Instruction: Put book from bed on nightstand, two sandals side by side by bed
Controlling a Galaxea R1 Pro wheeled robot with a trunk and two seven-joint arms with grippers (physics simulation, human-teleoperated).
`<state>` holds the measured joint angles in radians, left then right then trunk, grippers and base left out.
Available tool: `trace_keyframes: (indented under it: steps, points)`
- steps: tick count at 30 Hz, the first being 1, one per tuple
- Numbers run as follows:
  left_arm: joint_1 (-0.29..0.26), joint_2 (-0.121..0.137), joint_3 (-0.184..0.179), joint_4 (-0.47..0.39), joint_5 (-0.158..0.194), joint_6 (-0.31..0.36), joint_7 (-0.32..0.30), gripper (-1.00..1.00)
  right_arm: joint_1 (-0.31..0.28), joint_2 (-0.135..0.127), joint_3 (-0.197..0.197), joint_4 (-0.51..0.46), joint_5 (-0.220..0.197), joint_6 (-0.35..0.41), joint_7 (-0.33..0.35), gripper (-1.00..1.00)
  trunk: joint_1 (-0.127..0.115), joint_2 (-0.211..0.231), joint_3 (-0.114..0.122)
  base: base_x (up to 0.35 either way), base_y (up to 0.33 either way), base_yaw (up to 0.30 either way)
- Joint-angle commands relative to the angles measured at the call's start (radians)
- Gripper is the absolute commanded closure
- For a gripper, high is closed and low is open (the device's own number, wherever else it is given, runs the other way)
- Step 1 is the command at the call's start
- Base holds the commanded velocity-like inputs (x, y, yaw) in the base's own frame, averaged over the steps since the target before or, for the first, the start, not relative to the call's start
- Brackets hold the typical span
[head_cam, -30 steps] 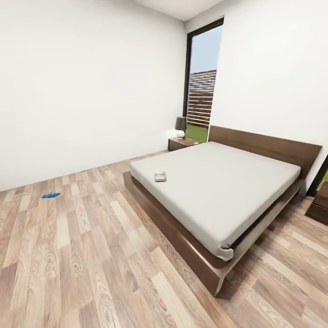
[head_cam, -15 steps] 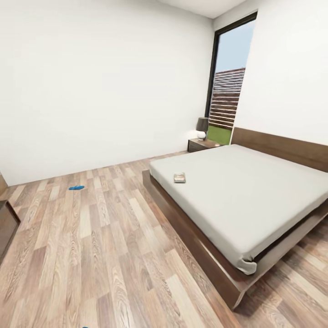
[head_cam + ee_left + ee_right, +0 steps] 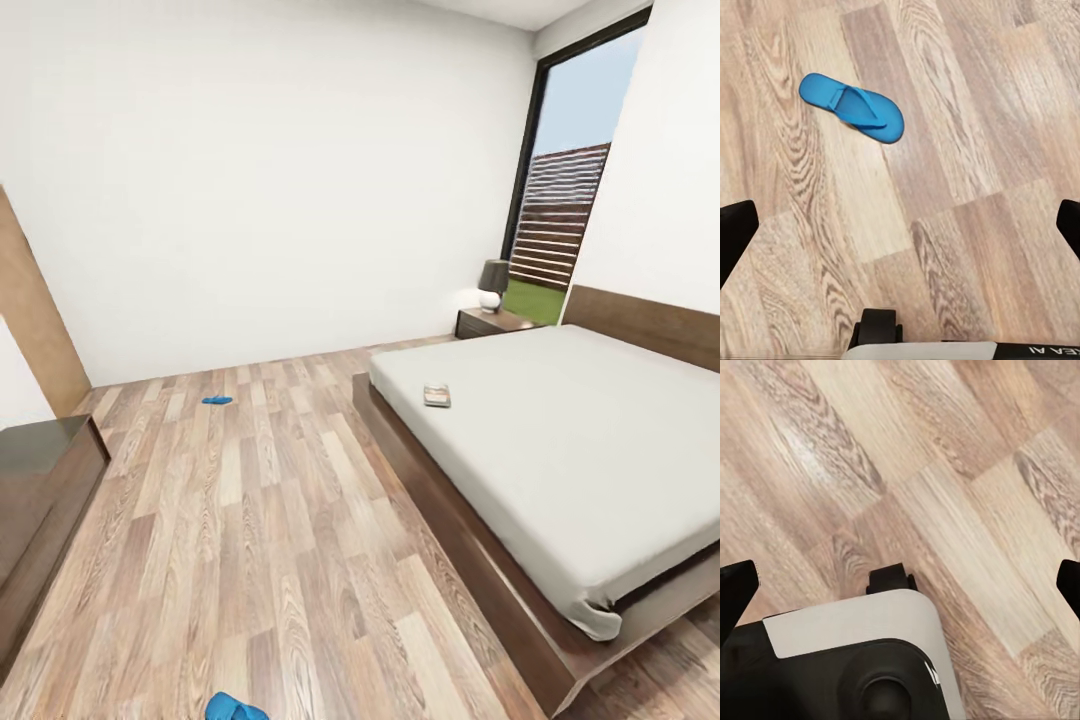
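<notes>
The book (image 3: 436, 396) lies flat on the pale mattress of the bed (image 3: 560, 440), near the mattress edge that faces the open floor, well apart from the headboard. Behind the bed's far corner stands a nightstand (image 3: 492, 322) carrying a small lamp (image 3: 492, 284), beside the tall window (image 3: 565, 200). One blue sandal (image 3: 217, 401) lies on the wood floor (image 3: 260, 540) near the far wall; a second sandal (image 3: 234, 709) lies at the head view's lower edge, and the left wrist view sees it (image 3: 851, 107) sole-down on the planks. A dark bench (image 3: 40, 500) stands at the left. The left claw (image 3: 900, 229) and right claw (image 3: 900, 581) both hang wide open, gripping nothing.
</notes>
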<state>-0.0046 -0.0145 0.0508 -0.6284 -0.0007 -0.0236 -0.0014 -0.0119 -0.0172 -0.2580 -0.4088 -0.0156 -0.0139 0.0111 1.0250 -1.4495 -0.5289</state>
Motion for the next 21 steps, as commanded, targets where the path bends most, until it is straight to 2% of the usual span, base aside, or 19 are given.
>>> trace_keyframes:
  steps: [1, 21]
  points:
    - [-0.001, -0.001, 0.003, 0.0, 0.0, -0.002, 0.0, -1.0, 0.0, 0.0, -0.003, 0.0, -0.001, -0.001, 0.001, -1.0, 0.0, 0.0, -0.001, 0.0, 0.0, 0.293]
    - [-0.001, -0.01, 0.003, 0.001, 0.001, -0.002, 0.0, -1.0, 0.0, 0.0, -0.003, 0.0, -0.001, -0.001, 0.001, -1.0, 0.0, 0.0, -0.001, 0.0, 0.0, 0.293]
